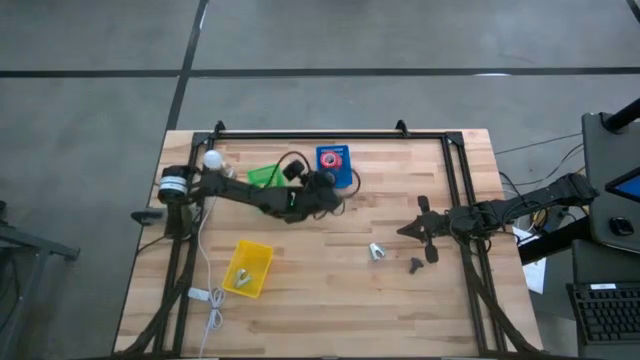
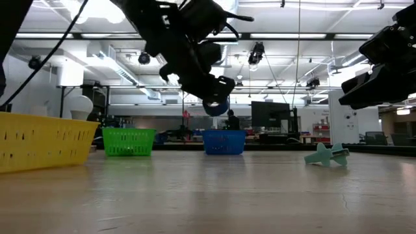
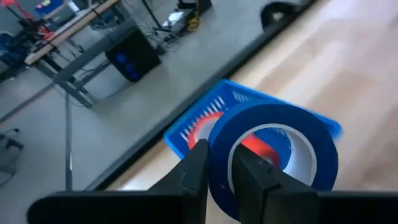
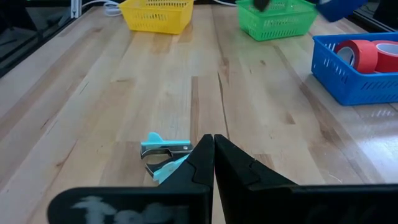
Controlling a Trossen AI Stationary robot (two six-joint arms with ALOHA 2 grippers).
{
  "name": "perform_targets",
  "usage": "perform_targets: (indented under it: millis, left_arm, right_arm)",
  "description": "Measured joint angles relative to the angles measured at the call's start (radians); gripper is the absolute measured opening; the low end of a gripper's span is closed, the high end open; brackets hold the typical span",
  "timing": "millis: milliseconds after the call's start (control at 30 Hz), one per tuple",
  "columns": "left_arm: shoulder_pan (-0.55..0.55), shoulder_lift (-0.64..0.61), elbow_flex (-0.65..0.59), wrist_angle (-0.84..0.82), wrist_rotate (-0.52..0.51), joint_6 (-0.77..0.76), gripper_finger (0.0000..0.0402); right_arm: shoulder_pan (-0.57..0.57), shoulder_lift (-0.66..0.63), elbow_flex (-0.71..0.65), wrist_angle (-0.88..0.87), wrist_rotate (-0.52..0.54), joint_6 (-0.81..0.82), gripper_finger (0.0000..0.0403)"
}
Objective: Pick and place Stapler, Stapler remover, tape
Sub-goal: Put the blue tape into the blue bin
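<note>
My left gripper is shut on a blue tape roll and hangs above the table just in front of the blue bin. In the low view the roll is clear of the table and above the bin. Red tape rolls lie in that bin. A pale teal staple remover lies on the table. My right gripper is shut and hovers just to the right of it, touching nothing. My left gripper holds the blue tape roll by its ring wall. One finger is inside the core hole and the other finger is outside. The roll is lifted clear of the table and stands on edge above the blue bin.
A green bin stands left of the blue one and a yellow bin sits near the left front. A small dark object lies beside the staple remover. Cables run along the table's left side.
</note>
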Motion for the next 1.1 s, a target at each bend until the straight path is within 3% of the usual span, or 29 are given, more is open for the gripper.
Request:
perform_targets:
  millis: [233,600,867,1100]
  left_arm:
    - [0.088,0.033,0.000,0.080,0.153,0.023,0.0060]
    - [0.101,0.069,0.000,0.096,0.118,0.013,0.0074]
    - [0.097,0.061,0.000,0.095,0.101,-0.039,0.0142]
    - [0.081,0.058,0.000,0.093,0.151,-0.068,0.0212]
  right_arm:
    - [0.000,0.000,0.000,-0.002,0.000,-0.001,0.0008]
    - [0.000,0.001,0.000,-0.004,0.000,-0.008,0.0008]
    - [0.000,0.001,0.000,-0.004,0.000,-0.008,0.0008]
    - [0.000,0.001,0.000,-0.004,0.000,-0.008,0.0008]
